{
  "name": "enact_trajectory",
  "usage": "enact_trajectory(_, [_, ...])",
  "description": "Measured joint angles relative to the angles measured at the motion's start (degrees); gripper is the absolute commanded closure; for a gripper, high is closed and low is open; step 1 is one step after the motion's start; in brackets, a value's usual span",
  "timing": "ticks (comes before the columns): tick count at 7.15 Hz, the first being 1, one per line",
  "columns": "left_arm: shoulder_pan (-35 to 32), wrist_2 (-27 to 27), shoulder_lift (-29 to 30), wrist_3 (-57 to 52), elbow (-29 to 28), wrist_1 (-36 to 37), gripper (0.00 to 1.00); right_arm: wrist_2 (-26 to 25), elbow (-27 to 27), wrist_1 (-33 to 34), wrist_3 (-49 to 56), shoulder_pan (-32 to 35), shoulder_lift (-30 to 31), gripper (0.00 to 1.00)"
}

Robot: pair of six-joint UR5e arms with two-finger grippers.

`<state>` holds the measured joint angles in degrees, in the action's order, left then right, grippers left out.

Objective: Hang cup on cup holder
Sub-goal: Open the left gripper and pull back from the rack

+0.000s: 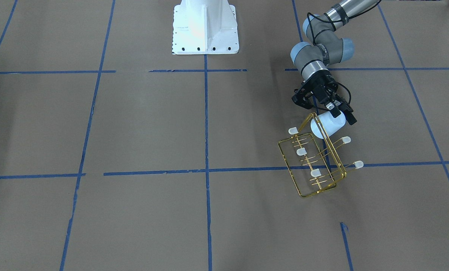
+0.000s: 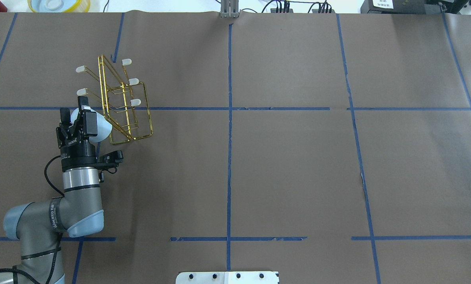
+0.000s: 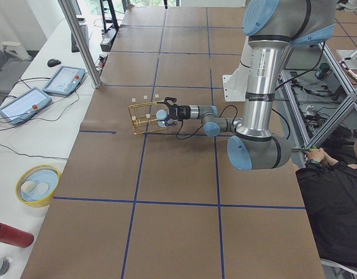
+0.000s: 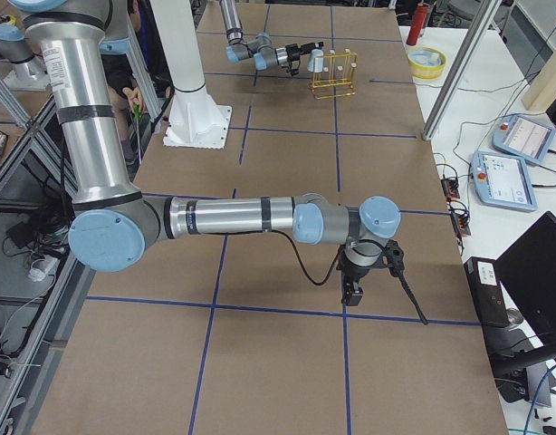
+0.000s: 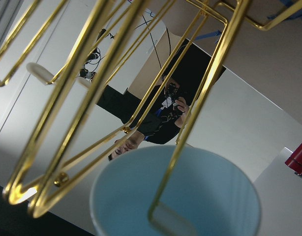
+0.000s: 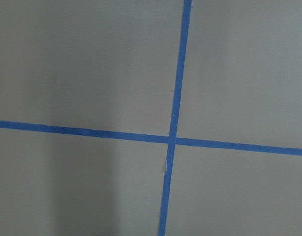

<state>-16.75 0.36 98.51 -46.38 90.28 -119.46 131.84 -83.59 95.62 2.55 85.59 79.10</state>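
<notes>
left gripper [image 2: 77, 116] has its jaws open around the cup [image 1: 327, 126], which is sideways at the rack [image 1: 332, 151]; right gripper [image 4: 353, 292] jaws, can't tell.

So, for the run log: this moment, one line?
left tool: open around cup | cup: mouth over cup holder prong | right tool: unclear

Rack [image 1: 314, 165] wires hard against cup [image 1: 327, 126] mouth, and in my wrist view one wire crosses the opening. Capped prongs jut both sides, blocking left gripper [image 2: 75, 114]. I see free room over table [image 1: 134, 131] toward centre. Right gripper [image 4: 353, 292] well apart.
</notes>
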Motion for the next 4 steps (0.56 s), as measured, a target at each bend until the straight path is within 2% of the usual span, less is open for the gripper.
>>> enact_trajectory(2, [-0.55,0.03,-0.91,1.25,1.61,-0.40,0.00,0.00,0.00,0.00,0.00,0.00,0.00,0.00])
enact_trajectory(4, [-0.94,0.01,-5.14,5.81,5.82,-0.72,0.00,0.00,0.00,0.00,-0.02,0.01,0.00,0.00])
